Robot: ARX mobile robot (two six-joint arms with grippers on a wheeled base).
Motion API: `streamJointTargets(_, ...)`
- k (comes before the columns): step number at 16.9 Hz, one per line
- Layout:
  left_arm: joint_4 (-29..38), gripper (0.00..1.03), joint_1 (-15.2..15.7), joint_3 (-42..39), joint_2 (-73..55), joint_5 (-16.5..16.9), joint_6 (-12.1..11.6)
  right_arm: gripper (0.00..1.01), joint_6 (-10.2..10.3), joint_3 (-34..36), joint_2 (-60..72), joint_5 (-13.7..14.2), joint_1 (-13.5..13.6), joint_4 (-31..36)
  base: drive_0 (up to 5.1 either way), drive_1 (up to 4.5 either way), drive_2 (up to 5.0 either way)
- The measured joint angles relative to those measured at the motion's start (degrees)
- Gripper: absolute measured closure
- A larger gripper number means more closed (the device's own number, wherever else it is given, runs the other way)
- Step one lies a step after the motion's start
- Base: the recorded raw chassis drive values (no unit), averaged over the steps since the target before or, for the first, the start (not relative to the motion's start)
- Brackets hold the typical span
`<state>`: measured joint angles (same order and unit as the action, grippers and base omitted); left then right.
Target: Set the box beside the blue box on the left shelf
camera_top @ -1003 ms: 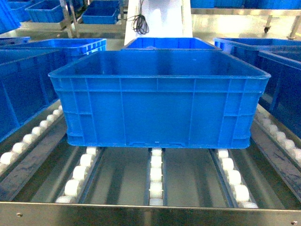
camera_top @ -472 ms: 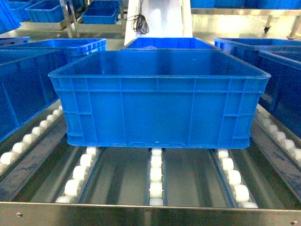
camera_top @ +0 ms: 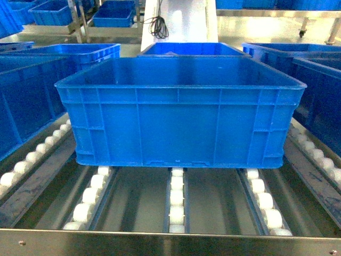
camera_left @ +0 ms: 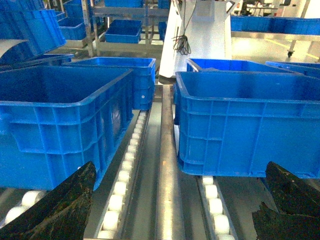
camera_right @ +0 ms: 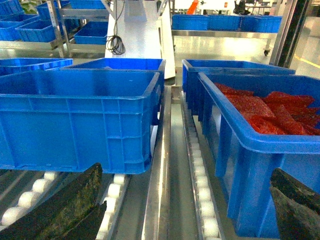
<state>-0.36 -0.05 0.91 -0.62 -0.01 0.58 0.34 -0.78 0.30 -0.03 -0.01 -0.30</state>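
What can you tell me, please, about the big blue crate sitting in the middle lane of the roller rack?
The box is a large rectangular open-top crate of glossy blue plastic, with a thick rim, vertical ribs and two small notches at its base edge. What shows of its inside looks empty. It sits upright and square on the white rollers of the left shelf, set back from the metal front lip. Similar blue crates flank it without touching. Neither pincer holds it.

Warehouse or factory floor: steel roller racks [camera_top: 177, 198], rows of blue crates [camera_left: 55, 117], polished concrete.
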Motion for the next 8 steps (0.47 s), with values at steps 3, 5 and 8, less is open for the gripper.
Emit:
streamJointTargets(3,0.0,0.05,0.0,0.0,0.0,0.0,0.0,0.03,0.0,0.0,0.0,0.0,0.0,0.0,0.0,0.00,0.0)
streamJointTargets(5,0.0,0.05,0.0,0.0,0.0,0.0,0.0,0.03,0.0,0.0,0.0,0.0,0.0,0.0,0.0,0.00,0.0)
streamJointTargets(8,0.0,0.05,0.0,0.0,0.0,0.0,0.0,0.03,0.0,0.0,0.0,0.0,0.0,0.0,0.0,0.00,0.0)
